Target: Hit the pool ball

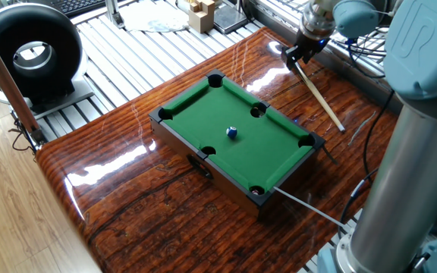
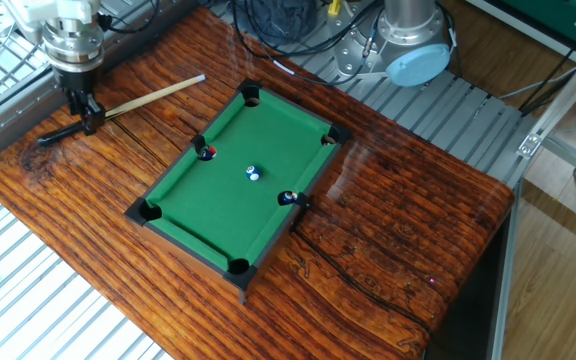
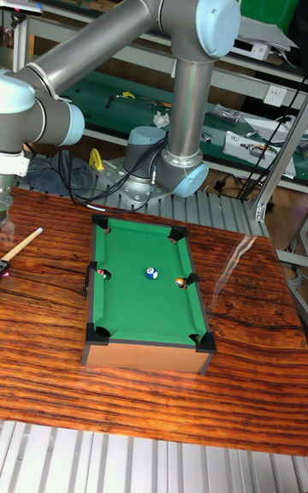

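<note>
One fixed view shows my hand (image 1: 295,54) at the far corner of the wooden desk (image 1: 150,205), its fingers pinched together on the dark butt end of the cue stick (image 1: 321,98) — the pale shaft lies flat on the wood, well apart from the mini pool table (image 1: 237,163). The pool ball (image 1: 232,133), blue with a white spot, sits near the middle of the green felt. In the other fixed view a red ball (image 2: 207,153) rests by one side pocket — a yellowish ball (image 2: 290,198) by the opposite one.
</note>
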